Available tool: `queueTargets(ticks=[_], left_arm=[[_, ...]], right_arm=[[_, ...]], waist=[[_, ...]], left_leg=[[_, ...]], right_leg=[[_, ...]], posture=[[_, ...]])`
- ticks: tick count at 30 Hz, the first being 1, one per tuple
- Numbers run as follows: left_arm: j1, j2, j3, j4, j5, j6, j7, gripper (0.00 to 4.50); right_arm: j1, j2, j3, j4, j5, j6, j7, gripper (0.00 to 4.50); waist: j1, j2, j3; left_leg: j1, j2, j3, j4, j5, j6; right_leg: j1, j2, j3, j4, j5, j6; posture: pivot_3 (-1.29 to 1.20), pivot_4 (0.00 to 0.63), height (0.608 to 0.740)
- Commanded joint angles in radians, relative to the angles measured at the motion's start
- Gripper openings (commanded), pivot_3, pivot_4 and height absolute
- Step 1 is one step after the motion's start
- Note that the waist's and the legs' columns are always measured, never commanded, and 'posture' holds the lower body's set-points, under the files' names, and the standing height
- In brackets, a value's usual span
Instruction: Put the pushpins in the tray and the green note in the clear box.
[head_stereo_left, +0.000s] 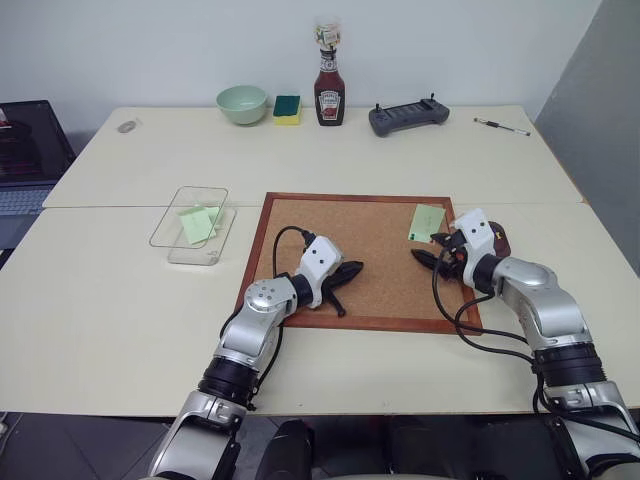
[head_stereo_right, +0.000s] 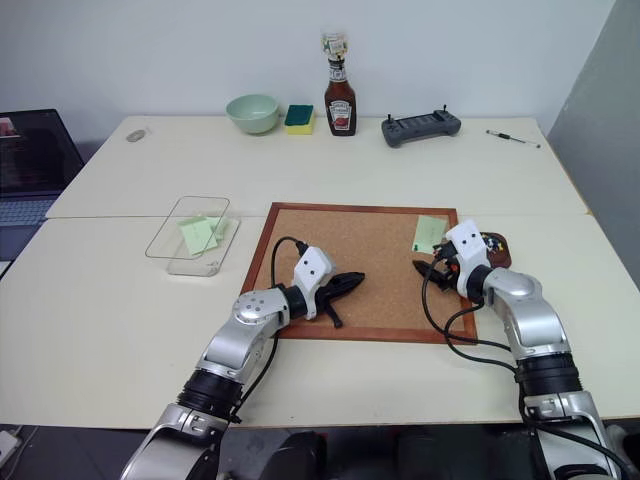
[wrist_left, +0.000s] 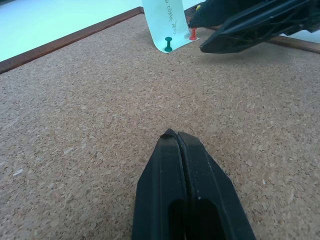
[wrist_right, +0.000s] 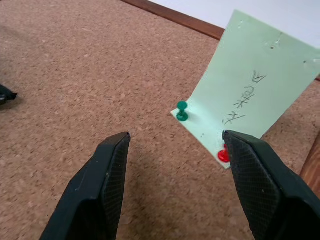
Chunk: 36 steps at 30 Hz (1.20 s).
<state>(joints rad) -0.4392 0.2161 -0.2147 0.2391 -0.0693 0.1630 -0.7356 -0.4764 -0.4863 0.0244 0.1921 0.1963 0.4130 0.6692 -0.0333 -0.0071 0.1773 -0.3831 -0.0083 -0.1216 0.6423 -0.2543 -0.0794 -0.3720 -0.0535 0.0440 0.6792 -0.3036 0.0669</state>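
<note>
Green note (wrist_right: 245, 80): pinned to corkboard (head_stereo_left: 370, 250) by green pushpin (wrist_right: 182, 111) and red pushpin (wrist_right: 223, 155) — pins resolved in wrist views.
Right gripper (wrist_right: 175, 150): jaws apart, empty.
Left gripper (wrist_left: 176, 137): jaws closed, empty.
Clear box (head_stereo_left: 178, 222): seen from head — another note inside.

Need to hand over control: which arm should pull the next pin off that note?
Right. Its open right gripper already faces the green pushpin on the green note; the shut left gripper sits mid-corkboard.

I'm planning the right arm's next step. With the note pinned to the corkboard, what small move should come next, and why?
Probably ease the open right gripper forward onto the green pin. It and the red pin hold the green note to the corkboard.
</note>
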Motion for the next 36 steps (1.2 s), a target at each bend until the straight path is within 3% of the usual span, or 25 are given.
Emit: queueTargets(ticks=[1,12,16,28,36], left_arm=[[0.028,0.003,-0.027,0.006,0.009,0.013,-0.009,0.00],[0.031,0.008,-0.030,0.004,0.010,0.011,-0.014,0.00],[0.032,0.011,-0.031,0.002,0.010,0.012,-0.015,0.00],[0.042,0.016,-0.037,-0.009,0.008,0.014,-0.015,0.00],[0.043,0.018,-0.041,-0.010,0.007,0.015,-0.017,0.00]], right_arm=[[-0.027,0.006,-0.012,-0.002,0.001,-0.043,0.008,3.13],[-0.050,0.017,-0.011,0.067,-0.041,-0.070,-0.023,3.13],[-0.060,0.018,-0.017,0.091,-0.046,-0.076,-0.028,2.54],[-0.054,0.020,-0.044,0.093,-0.040,-0.083,-0.039,0.15],[-0.048,0.028,-0.064,0.073,-0.021,-0.091,-0.039,0.07]], waist=[[0.000,0.000,0.000],[-0.001,0.000,0.000],[-0.001,0.000,0.000],[-0.002,0.000,0.000],[-0.002,0.000,0.000]], left_leg=[[0.000,0.000,0.000,0.000,0.000,0.000],[0.000,0.000,0.000,0.000,0.000,0.000],[0.000,0.000,0.000,0.000,0.000,0.000],[0.000,0.000,0.000,-0.001,0.000,0.000],[0.000,0.000,0.000,-0.001,0.000,0.000]], right_leg=[[0.000,0.000,0.000,0.000,0.000,0.000],[0.000,0.000,0.000,0.000,0.000,0.000],[0.000,0.000,0.000,0.000,0.000,0.000],[0.000,0.000,0.000,0.000,0.000,0.000],[-0.001,0.000,0.000,0.000,0.000,0.000]], posture=[[0.00,0.150,0.740],[0.00,0.150,0.740],[0.00,0.150,0.740],[0.00,0.150,0.740],[0.00,0.150,0.740]])
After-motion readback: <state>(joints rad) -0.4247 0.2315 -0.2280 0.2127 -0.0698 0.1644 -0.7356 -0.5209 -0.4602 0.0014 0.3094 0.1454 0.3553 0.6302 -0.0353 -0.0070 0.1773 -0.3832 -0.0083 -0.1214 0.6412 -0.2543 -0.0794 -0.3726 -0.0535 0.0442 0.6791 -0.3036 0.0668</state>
